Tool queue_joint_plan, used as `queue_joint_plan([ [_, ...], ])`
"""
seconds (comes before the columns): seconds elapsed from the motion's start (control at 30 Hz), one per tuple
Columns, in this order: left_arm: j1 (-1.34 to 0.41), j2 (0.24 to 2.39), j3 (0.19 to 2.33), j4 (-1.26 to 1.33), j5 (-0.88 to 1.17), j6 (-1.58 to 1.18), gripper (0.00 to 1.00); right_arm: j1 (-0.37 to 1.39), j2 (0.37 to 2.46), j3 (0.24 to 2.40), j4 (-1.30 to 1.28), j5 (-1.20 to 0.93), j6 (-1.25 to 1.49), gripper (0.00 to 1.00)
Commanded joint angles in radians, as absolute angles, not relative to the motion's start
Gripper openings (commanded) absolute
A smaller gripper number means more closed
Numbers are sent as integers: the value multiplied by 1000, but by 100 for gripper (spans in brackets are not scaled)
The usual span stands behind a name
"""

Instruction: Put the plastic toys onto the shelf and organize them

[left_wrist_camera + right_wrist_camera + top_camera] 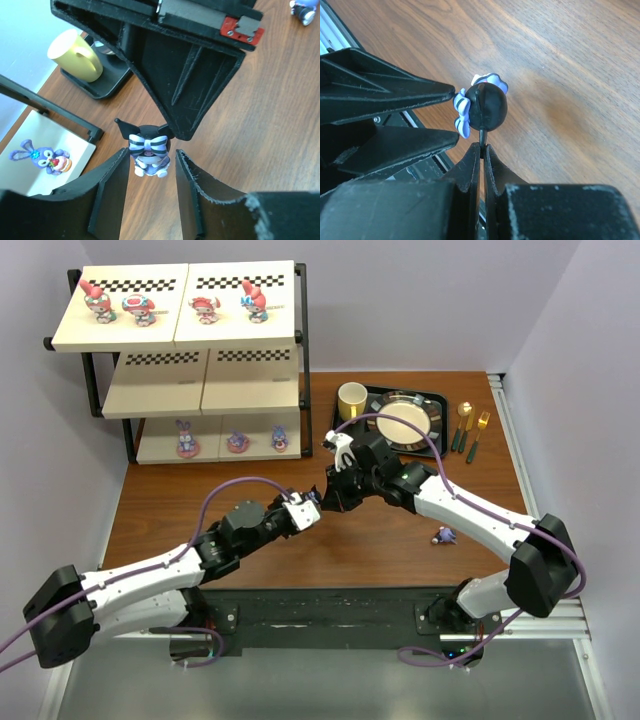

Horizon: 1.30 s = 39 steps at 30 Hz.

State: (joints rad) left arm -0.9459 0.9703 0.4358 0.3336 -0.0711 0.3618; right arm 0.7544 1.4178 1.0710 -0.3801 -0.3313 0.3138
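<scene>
My right gripper is shut on the thin black ear of a dark navy-black figurine with a striped lilac bow, holding it above the wooden table. My left gripper is open, its fingers on either side of that figurine; I cannot tell if they touch it. Both meet mid-table in the top view. The shelf stands at the back left. Several pink/red figurines stand on its top board and three purple bunnies on its bottom board.
Another dark figurine lies on the table to the right. A yellow mug, a black tray with a plate and gold cutlery are at the back right.
</scene>
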Motion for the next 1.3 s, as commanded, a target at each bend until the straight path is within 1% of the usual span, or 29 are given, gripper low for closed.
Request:
queue_joint_plan([
  [0.0, -954, 979, 463, 408, -110, 354, 48, 755, 1379, 1068, -333, -325, 322, 0],
  [0.23, -954, 1002, 477, 420, -143, 327, 52, 762, 1379, 1068, -330, -324, 324, 0],
  [0.53, -956, 1006, 492, 443, -104, 301, 51, 769, 1384, 1063, -330, -325, 321, 0],
  [0.67, -954, 1020, 500, 434, -91, 296, 47, 772, 1384, 1066, -328, -325, 321, 0],
  [0.73, -954, 1023, 502, 433, -91, 299, 43, 773, 1381, 1069, -333, -325, 321, 0],
  [0.8, -954, 1023, 502, 425, -91, 304, 40, 773, 1381, 1071, -333, -325, 321, 0],
  [0.97, -954, 1019, 500, 408, -101, 307, 44, 772, 1378, 1071, -333, -325, 319, 0],
  [1.1, -954, 1012, 500, 390, -113, 302, 41, 773, 1376, 1069, -334, -321, 318, 0],
  [1.27, -954, 1006, 497, 370, -126, 298, 40, 773, 1374, 1071, -333, -314, 316, 0],
])
